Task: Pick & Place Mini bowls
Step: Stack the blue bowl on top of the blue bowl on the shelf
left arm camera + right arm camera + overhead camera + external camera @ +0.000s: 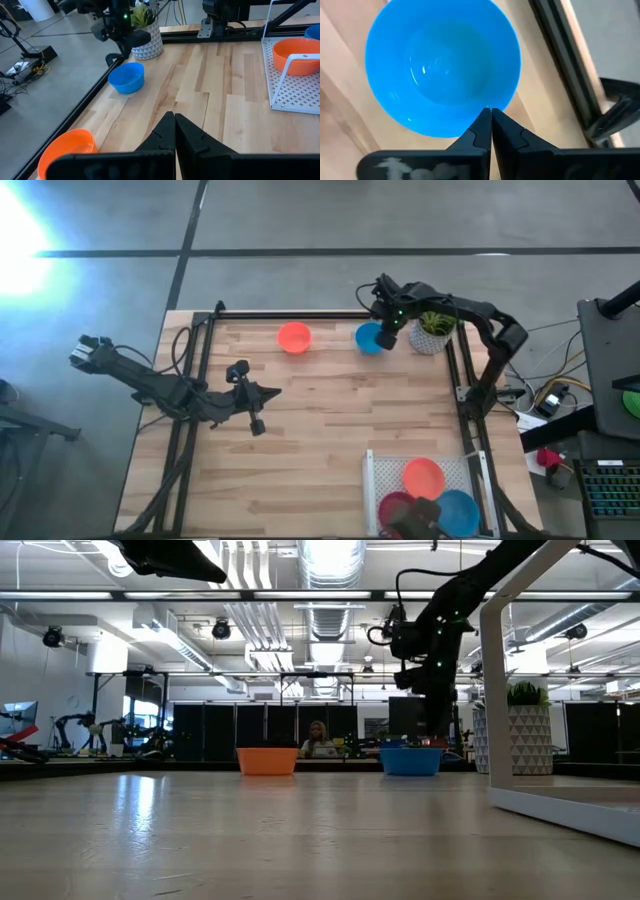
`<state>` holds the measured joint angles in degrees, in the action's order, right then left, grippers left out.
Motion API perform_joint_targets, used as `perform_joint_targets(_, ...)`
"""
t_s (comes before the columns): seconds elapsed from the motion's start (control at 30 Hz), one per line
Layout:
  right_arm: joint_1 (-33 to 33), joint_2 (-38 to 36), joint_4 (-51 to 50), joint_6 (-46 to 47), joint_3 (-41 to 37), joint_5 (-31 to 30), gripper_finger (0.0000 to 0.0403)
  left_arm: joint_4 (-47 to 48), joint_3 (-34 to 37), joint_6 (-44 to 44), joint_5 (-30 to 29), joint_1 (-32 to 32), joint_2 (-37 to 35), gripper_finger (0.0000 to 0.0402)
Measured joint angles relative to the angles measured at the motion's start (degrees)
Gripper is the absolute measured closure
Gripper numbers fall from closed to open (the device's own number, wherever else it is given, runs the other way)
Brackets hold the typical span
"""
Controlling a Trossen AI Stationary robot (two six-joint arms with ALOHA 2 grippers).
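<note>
Sitting at the near right corner of the wooden surface [320,430], a white perforated tray [385,470] holds three mini bowls: a red bowl [395,507], an orange bowl in the tray [424,477] and a blue bowl in the tray [461,510], packed close together. Over the middle-left of the surface hangs the left claw [272,392], its fingers pressed together and holding nothing, well apart from every bowl. Farther back, near the far edge, an orange bowl [294,337] stands upright on the wood by itself. To its right, also near the far edge, a blue bowl [442,65] stands open side up. The right claw [385,338] is directly above that bowl's rim, fingers together and empty; its tips [485,122] point down at the rim's edge. Just beside the blue bowl, at the far right corner, stands a white patterned pot with a green plant [432,332].
</note>
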<state>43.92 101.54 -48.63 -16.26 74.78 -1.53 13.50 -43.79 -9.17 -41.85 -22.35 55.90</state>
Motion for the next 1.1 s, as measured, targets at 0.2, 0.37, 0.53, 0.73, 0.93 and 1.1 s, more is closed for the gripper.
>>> perform_joint_targets(0.2, 0.02, 1.51, 0.84, 3.26, -0.02, -0.03, 0.0374, 0.02, 0.00, 0.00, 0.02, 0.00, 0.00, 0.0402)
perform_joint_targets(0.37, 0.03, 1.51, 1.19, 4.38, -0.02, -0.37, 0.0328, 0.00, 0.00, 0.00, 0.03, 0.00, 0.00, 0.0402)
perform_joint_targets(0.53, 0.64, 1.74, 1.49, 8.95, -0.02, -4.46, 0.0289, 0.02, 0.00, -0.02, 0.03, 0.00, 0.00, 0.0402)
perform_joint_targets(0.73, 1.57, 2.93, 1.58, 9.98, 0.01, -1.08, 0.0270, 0.02, 0.00, -0.02, 0.04, 0.00, 0.00, 0.0402)
perform_joint_targets(0.93, 1.64, 4.93, 1.67, 9.25, 0.00, 0.27, 0.0268, 0.04, 0.00, -0.02, 0.03, -0.01, 0.00, 0.0402)
perform_joint_targets(1.1, 1.64, 6.11, 1.94, 7.11, -0.02, 0.10, 0.0269, 0.05, 0.00, -0.02, 0.02, -0.02, 0.00, 0.0402)
